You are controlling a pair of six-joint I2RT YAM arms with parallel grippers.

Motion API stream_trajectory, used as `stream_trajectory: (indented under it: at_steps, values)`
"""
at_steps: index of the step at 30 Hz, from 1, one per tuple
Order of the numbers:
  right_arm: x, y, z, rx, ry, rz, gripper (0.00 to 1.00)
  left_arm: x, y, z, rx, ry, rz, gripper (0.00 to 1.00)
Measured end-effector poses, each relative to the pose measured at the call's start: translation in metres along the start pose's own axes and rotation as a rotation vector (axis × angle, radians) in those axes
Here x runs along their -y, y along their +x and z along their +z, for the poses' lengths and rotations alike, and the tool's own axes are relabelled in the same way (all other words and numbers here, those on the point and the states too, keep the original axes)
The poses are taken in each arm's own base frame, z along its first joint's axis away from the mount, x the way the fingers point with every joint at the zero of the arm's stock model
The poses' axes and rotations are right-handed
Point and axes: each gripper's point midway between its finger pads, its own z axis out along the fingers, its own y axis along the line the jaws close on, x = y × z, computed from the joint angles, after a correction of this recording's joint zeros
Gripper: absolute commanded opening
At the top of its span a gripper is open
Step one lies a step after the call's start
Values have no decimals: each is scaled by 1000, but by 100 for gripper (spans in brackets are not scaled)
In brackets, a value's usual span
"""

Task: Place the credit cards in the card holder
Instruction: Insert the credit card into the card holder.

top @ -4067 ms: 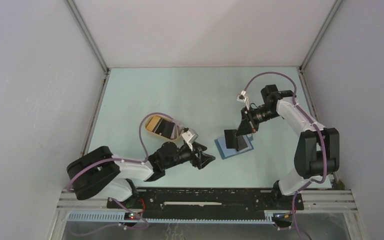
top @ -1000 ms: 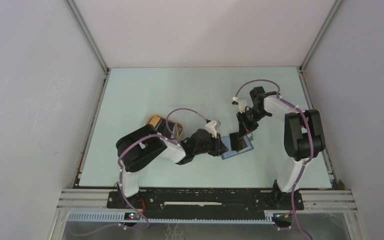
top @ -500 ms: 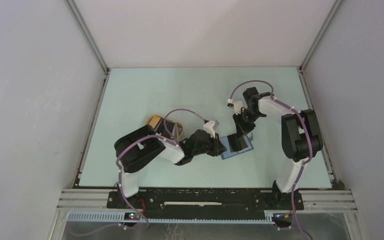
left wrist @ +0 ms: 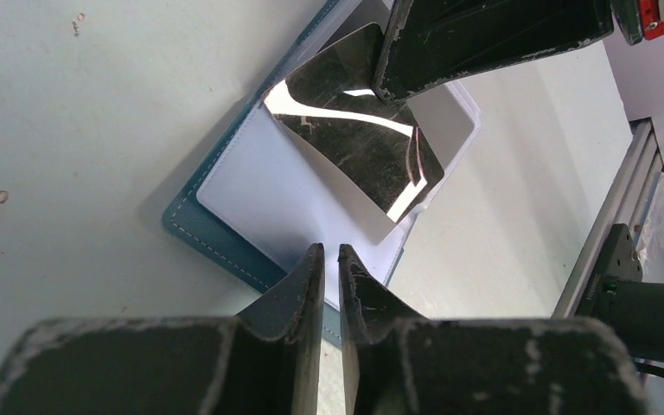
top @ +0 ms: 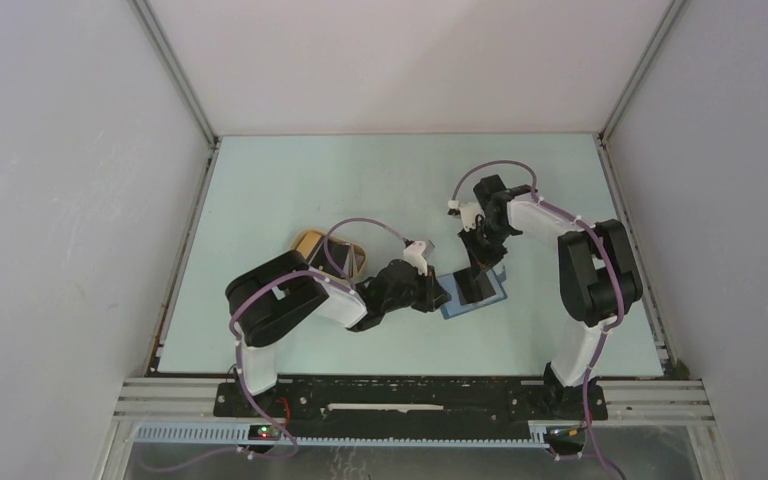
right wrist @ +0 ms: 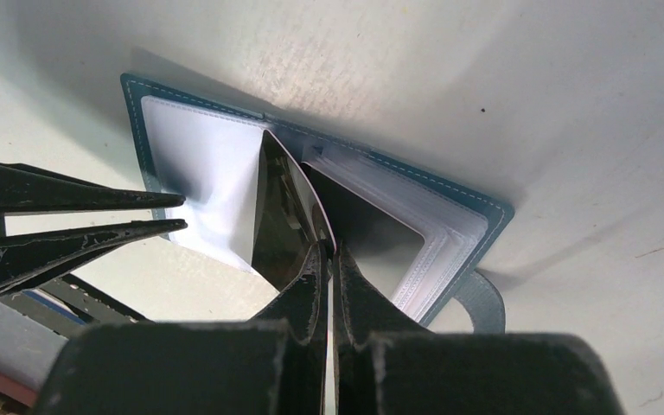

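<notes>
**Item 1: my left arm.** The elbow is raised over the near left of the table (top: 360, 180). The forearm runs low and to the right. My left gripper (left wrist: 330, 252) meets the card holder (left wrist: 251, 194) at its left side, almost level with the surface. Its jaws are drawn nearly together, with the tips over the edge of the holder's pale inner page.

**Item 2: my right arm.** The elbow is folded high on the right. The forearm reaches back and to the left, and the wrist is turned down over the holder. My right gripper (right wrist: 329, 252) points steeply downward, clamped tight on the top edge of one credit card (left wrist: 354, 147).

**Item 3: the credit card.** It is dark and mirror-bright. It stands on edge, tilted, directly beneath my right fingertips, and its lower edge goes down among the holder's inner leaves near the fold.

**Item 4: the card holder.** It is teal and lies open flat on the table between my two grippers. The pale page is toward my left gripper and the stacked clear sleeves are on the other side.

**Item 5: tan tray (top: 305, 238).** It sits behind my left forearm, apart from the holder.
</notes>
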Motion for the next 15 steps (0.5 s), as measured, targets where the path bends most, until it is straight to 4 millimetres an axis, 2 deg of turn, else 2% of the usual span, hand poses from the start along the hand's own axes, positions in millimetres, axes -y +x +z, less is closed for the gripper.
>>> stream_trajectory:
  at_steps: [15]
  values:
    - [1,1,-1,-12,21,6,0,0,0,0,0,-1,0,16]
